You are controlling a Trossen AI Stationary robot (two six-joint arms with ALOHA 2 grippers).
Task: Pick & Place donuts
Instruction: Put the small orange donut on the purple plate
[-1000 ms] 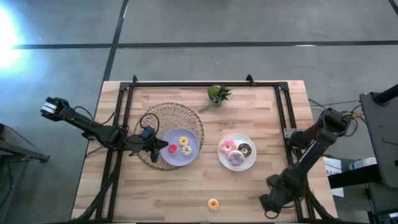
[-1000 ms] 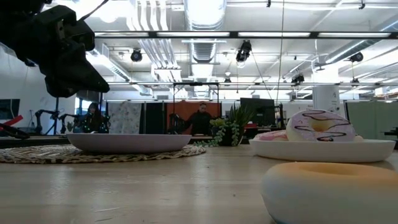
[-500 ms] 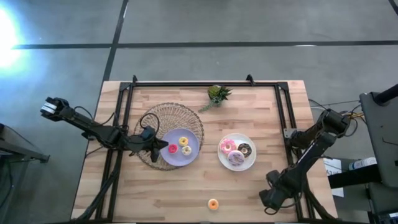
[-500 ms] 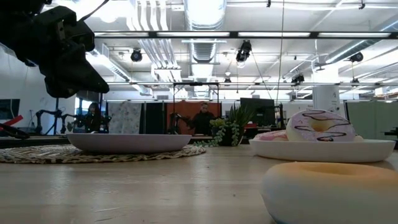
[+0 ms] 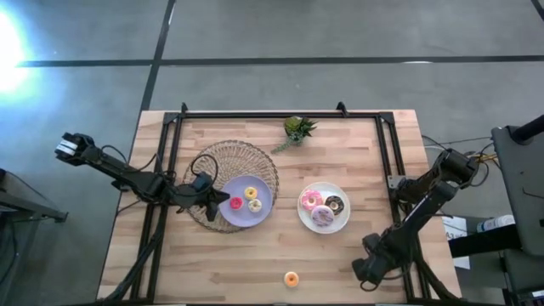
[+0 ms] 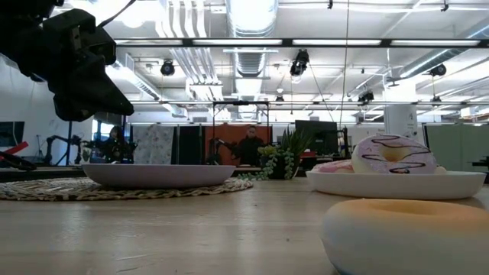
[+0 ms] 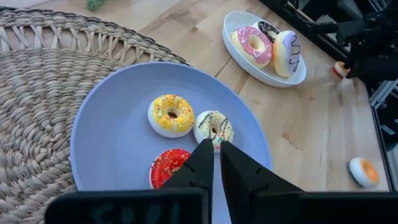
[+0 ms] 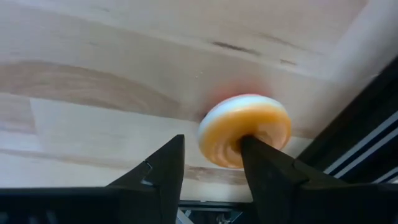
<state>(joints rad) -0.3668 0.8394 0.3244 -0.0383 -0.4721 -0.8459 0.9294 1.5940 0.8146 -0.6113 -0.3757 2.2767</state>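
Clearly the right gripper (image 8: 211, 140) is the one at risk: its fingers stand apart with a donut between them, not yet gripped, low at the near right corner of the table (image 5: 238, 255). The orange donut (image 8: 249, 127) it is after lies flat on the wood but off-centre, against the tip of one finger within the gap.

We judge that closing from here could catch only the rim, or shove the donut sideways instead of gripping it. The black rail (image 8: 367, 124) runs just beside the donut, so a push could wedge it there or send it off the table edge. A rounded, smooth ring may also squirt out of a partial pinch.

Farther out, the left gripper (image 7: 216, 147) waits closed and empty above the lavender plate (image 7: 106, 137), which holds three donuts. A second loose donut (image 5: 291, 278) lies near the front edge, well apart, and the white plate (image 5: 342, 223) carries three more.
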